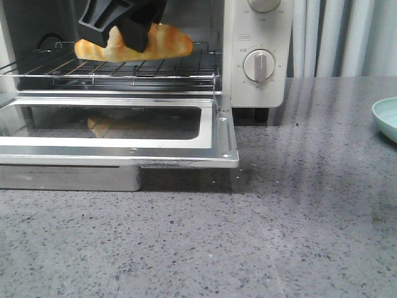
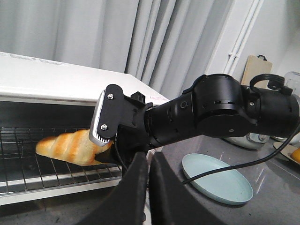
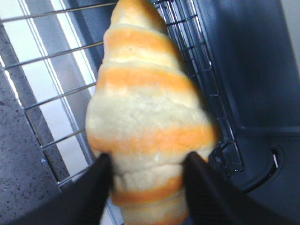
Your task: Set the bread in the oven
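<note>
Item: bread — my right claw clamped it just over the oven's wire rack for setting down; left claw together, idle.

— Bread? Golden-orange with cream stripes, ridged, tapered; pinched near one end in the right tool, lying level just above the wire rack.

— Oven? Cream-white, door dropped flat open below the tool, two round knobs beside.
</note>
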